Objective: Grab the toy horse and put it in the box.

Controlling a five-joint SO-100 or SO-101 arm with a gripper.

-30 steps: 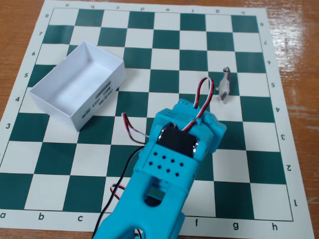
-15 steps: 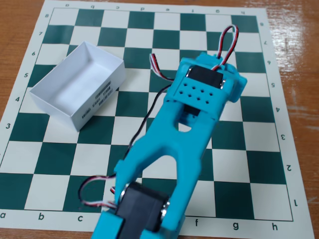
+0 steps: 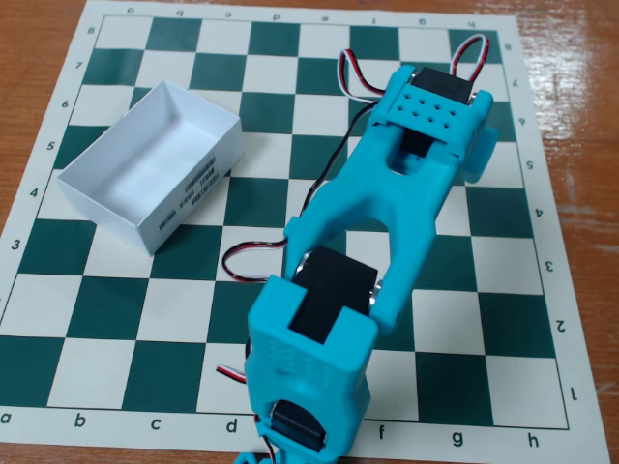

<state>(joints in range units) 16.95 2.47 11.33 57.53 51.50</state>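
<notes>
Stretched further across the chessboard (image 3: 145, 319) since a second ago: arm (image 3: 387, 208) now reaching from the bottom edge up toward the top right squares, wrist block over the spot where the horse stood earlier. Horse hidden now, probably under the wrist, but cannot tell. Pincer out of sight beneath the arm's far end; cannot tell how wide it is or whether it has hold of anything. Box (image 3: 116, 198) unmoved at the left of the board, open, white, nothing in it, small black print on its near long side, well apart from the arm. Red, white and black wires (image 3: 353, 72) looping off the joints. Board flat on a wooden tabletop (image 3: 34, 39).
</notes>
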